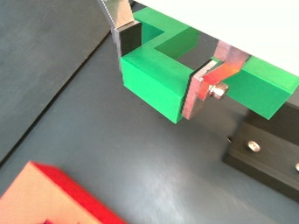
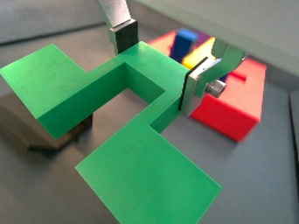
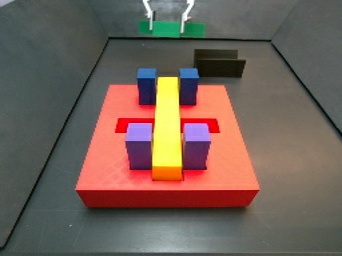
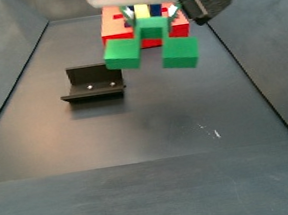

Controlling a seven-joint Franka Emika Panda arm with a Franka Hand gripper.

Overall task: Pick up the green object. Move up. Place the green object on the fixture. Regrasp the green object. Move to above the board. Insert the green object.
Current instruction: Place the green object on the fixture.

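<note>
The gripper (image 4: 156, 17) hangs in the air with the green object (image 4: 150, 50) clamped between its fingers; in both wrist views the silver plates press on the raised middle block, the two legs jutting out to either side. The piece is clear of the floor, well above it. In a side view the fixture (image 4: 91, 85) stands on the dark floor to one side of the hanging piece, apart from it; in a side view the board (image 3: 167, 140) fills the middle of the floor, its yellow bar (image 3: 166, 125) running between the blue blocks (image 3: 147, 80) and purple blocks (image 3: 139, 147).

To my eye the risk lies in the hold: the fingers pinch only the narrow centre, so the wide legs could swing or twist in the pads if the arm moves briskly. Set down crooked, a leg might catch the fixture's step and tip the piece off.

I can read no brand, label or writing anywhere.
</note>
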